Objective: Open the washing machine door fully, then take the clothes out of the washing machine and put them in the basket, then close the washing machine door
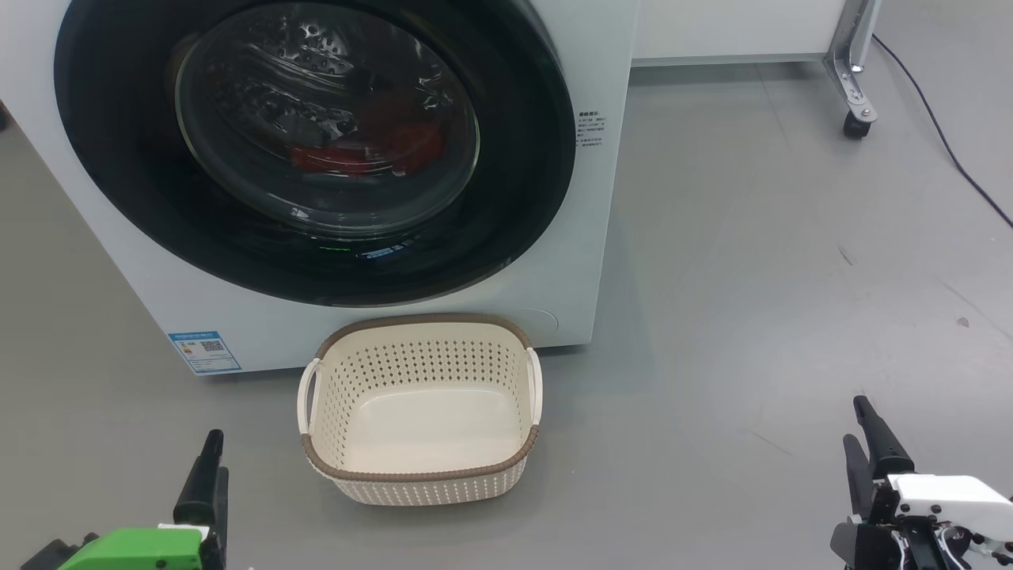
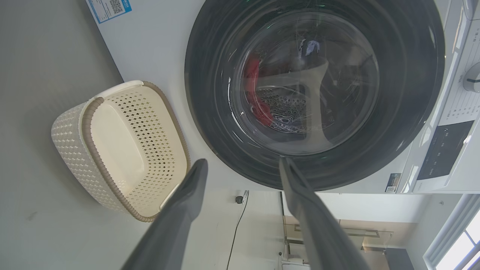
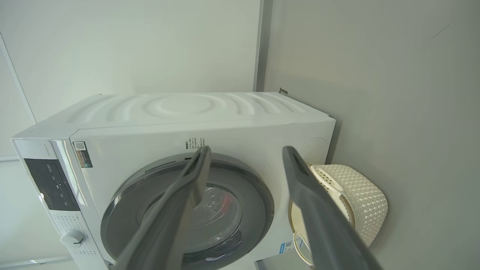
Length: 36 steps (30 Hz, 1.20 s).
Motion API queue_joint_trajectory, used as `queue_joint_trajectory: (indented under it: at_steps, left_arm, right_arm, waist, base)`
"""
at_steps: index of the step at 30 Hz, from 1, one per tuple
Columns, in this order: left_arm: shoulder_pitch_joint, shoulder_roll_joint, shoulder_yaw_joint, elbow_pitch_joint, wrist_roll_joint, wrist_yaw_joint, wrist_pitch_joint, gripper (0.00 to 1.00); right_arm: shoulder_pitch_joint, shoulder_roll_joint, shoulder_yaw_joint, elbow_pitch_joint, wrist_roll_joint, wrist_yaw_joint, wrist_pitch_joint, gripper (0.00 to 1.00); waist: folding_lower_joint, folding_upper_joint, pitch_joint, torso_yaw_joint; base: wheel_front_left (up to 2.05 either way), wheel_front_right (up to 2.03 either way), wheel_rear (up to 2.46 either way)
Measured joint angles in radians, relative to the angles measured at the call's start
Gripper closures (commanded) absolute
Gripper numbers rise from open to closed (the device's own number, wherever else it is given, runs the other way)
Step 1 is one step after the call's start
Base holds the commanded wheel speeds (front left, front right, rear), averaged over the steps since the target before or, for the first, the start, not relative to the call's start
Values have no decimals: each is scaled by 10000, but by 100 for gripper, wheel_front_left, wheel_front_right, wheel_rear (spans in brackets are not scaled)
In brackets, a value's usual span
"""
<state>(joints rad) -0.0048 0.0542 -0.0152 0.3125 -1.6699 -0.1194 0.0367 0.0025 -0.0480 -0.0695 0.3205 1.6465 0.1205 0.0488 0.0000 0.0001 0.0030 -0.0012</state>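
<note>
Washer stands ahead, door shut flush against its front, nothing unloaded. Basket sits empty on floor just before washer, below door. Red clothes lie inside drum, seen through glass. Door lies forward and above both grippers (left nearer, right well off to side). Left gripper fingers spread, holding nothing; right gripper likewise, touching nothing.
</note>
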Motion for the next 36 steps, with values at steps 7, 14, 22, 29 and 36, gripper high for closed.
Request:
queue_joint_trajectory:
  at_steps: [7, 14, 22, 29, 36]
  left_arm:
    - [-7, 4, -159, -100, 286, 0, -215, 0]
    - [-23, 54, -290, -255, 834, 0, -483, 0]
    - [-144, 322, -502, -360, 1772, 0, -826, 0]
    - [-180, 581, -637, -426, 3101, 94, -1014, 0]
    - [-274, 646, -826, -604, 4391, 303, -1225, 0]
  right_arm:
    - [0, -92, 75, -107, -326, 2, -186, 0]
    - [0, -159, 173, -211, -702, 2, -382, 0]
    - [-2, -518, 405, -242, -1697, 2, -709, 0]
    - [-27, -813, 610, -322, -2807, -100, -997, 0]
    - [-107, -1129, 932, -445, -4146, -334, -1260, 0]
  waist:
    - [0, 0, -1, -11]
    - [0, 0, 1, -19]
    - [0, 0, 0, -27]
    - [0, 0, -1, -33]
    - [0, 0, -11, -42]
  base:
    - [0, 0, 0]
    - [0, 0, 0]
    - [0, 0, 0]
    - [0, 0, 0]
    - [0, 0, 0]
